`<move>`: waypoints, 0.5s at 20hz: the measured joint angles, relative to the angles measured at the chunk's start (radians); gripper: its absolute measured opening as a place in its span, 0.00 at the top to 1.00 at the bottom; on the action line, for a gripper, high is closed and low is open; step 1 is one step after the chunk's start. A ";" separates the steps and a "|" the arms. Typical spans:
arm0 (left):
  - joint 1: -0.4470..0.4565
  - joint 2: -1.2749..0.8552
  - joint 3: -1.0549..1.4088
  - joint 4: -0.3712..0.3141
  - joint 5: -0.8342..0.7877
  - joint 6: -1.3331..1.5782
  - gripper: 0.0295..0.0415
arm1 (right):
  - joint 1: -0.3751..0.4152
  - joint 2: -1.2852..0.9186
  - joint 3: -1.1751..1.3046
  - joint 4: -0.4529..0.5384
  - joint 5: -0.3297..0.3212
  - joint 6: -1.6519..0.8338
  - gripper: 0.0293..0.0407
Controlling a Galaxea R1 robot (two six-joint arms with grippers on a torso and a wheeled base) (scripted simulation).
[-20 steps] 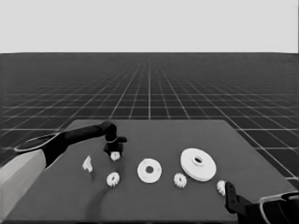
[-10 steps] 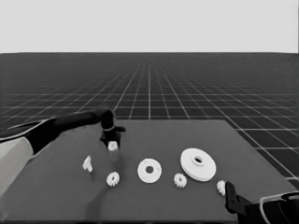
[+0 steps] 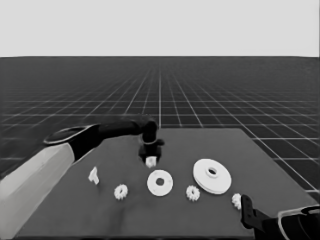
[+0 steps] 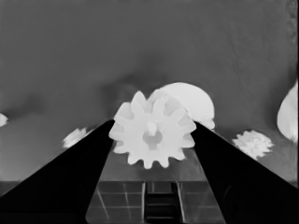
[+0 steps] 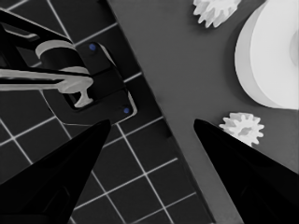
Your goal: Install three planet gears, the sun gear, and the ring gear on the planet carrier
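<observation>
White thin piece near the table's left edge, a gear beside it. Left gripper clamped on a gear, above the smaller round part. Another gear, then the larger round part. Last gear near the right front corner, beside the right gripper, fingers apart.

head: looks down across table | wrists: close, downward
</observation>
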 joint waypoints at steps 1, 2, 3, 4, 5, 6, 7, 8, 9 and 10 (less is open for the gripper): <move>0.000 0.027 -0.020 0.001 0.001 -0.006 0.86 | 0.000 0.000 0.000 0.000 0.000 0.000 0.19; 0.001 0.042 -0.034 0.001 0.002 -0.009 0.86 | 0.000 0.000 0.000 0.000 0.000 0.000 0.19; 0.001 0.051 -0.042 0.001 0.002 -0.010 0.86 | 0.000 0.000 0.000 0.000 0.000 0.000 0.19; 0.001 0.056 -0.047 0.001 0.002 -0.011 0.86 | 0.000 0.000 0.000 0.000 0.000 0.000 0.19; 0.001 0.059 -0.050 0.001 0.002 -0.011 0.86 | 0.000 0.000 0.000 0.000 0.000 0.000 0.19; 0.001 0.060 -0.052 0.001 0.002 -0.011 0.86 | 0.000 0.000 0.000 0.000 0.000 0.000 0.19; 0.055 0.072 -0.088 0.056 -0.023 0.009 0.86 | 0.000 0.000 0.000 0.000 0.000 0.000 0.19; 0.096 0.082 -0.118 0.087 -0.040 0.025 0.86 | 0.000 0.000 0.000 0.000 0.000 0.000 0.19; 0.118 0.089 -0.140 0.104 -0.052 0.036 0.86 | 0.000 0.000 0.000 0.000 0.000 0.000 0.19; 0.129 0.094 -0.154 0.114 -0.059 0.044 0.86 | 0.000 0.000 0.000 0.000 0.000 0.000 0.19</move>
